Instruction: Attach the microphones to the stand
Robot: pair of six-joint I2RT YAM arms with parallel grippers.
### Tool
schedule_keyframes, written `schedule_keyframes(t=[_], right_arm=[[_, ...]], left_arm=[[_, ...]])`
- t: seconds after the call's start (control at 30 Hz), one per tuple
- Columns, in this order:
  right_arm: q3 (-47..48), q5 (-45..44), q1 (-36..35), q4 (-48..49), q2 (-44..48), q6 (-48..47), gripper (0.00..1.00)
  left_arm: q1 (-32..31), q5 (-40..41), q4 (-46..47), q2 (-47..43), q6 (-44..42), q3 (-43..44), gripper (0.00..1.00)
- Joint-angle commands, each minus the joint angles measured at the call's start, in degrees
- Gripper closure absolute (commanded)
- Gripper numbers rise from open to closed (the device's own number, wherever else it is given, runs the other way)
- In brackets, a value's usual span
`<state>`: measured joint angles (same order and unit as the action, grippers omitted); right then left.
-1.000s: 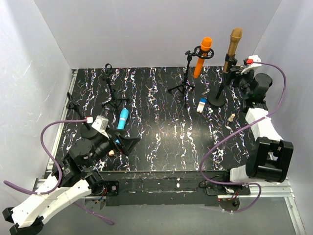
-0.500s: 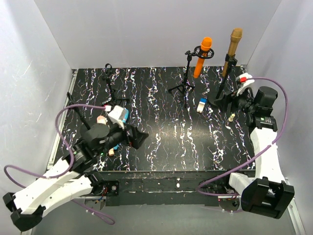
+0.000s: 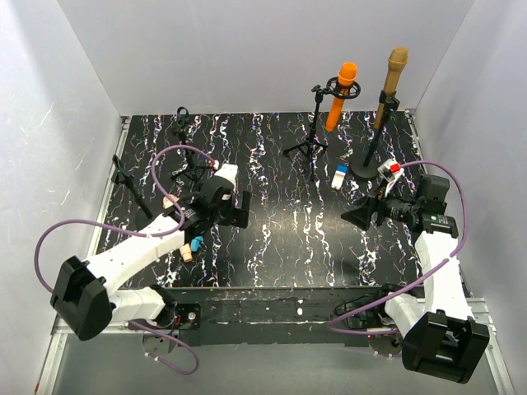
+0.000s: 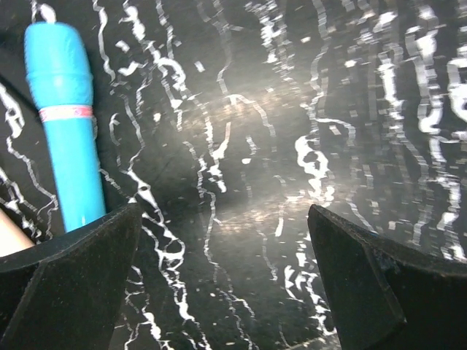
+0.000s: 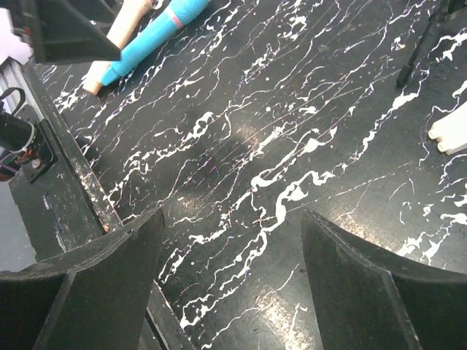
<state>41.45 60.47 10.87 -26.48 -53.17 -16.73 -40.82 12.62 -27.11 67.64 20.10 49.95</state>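
table black, white marbled streaks; orange microphone; gold-bronze microphone; light blue microphone, pink band; beige microphone; block blue-and-white; stands black

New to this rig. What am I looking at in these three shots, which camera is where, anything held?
Two robot arms are bolted at the near edge of a black marbled table. The wide picture comes from a fixed camera above and behind them. The other two come from a camera on each wrist, looking past that arm's own fingers. The left gripper and the right gripper are both open and hold nothing. At the back, an orange microphone and a gold-bronze microphone stand upright in stands. A light blue microphone and a pale pink-beige microphone lie flat on the table by the left arm. Two more stands are bare at the back left: a tripod stand and a second stand. A small blue-and-white block lies near the gold one's base.
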Motion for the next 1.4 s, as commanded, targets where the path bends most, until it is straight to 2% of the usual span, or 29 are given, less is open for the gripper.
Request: schedule_keyframes(t=[0.0,0.37,0.63,1.13,1.27,1.3,1.37], right_arm=[[0.73,3.08,0.73,2.14,1.31,-0.41,0.18],[1.88,0.53,0.9,-1.2,5.18,-2.43,0.19],[1.88,0.97,0.9,-1.47,6.41,-2.6,0.19],[1.53,1.49,0.99,-1.73,7.46,-2.87,0.19],[1.7,1.49,0.82,-1.82,7.55,-2.96,0.19],[1.7,1.5,0.9,-1.73,7.55,-3.04,0.19],[1.7,1.49,0.9,-1.73,7.46,-3.04,0.19]], left_arm=[[1.0,8.9,-2.68,3.28,0.03,0.5,0.02],[6.36,9.79,-0.92,7.77,-0.06,-1.09,0.02],[12.07,4.25,2.59,12.51,-1.55,1.11,0.02],[13.31,7.15,3.3,25.0,-2.17,3.04,0.04],[13.31,5.31,3.29,25.62,-2.08,3.22,0.17],[13.31,4.44,3.38,25.62,-2.17,3.22,0.24],[13.31,3.29,3.21,25.7,-2.26,3.48,0.48]])
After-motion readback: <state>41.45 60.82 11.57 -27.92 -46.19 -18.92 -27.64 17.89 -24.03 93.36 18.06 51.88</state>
